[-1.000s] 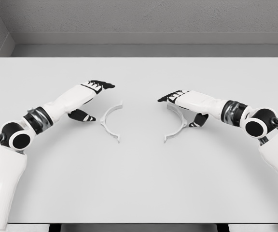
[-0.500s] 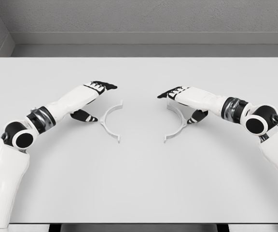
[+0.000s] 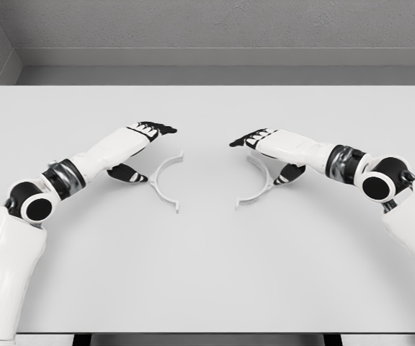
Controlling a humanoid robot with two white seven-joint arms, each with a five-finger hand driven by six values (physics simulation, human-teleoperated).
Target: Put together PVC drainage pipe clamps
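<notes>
Two white half-ring clamp pieces lying flat, left clamp half [image 3: 161,183] and right clamp half [image 3: 259,184], open sides facing, well apart.

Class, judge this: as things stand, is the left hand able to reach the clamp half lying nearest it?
Probably yes. The left hand hovers open just beside the left clamp half, with nothing between them on the table.

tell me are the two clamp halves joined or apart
Apart: the left clamp half and right clamp half lie flat on the table, bare surface between them.
</notes>
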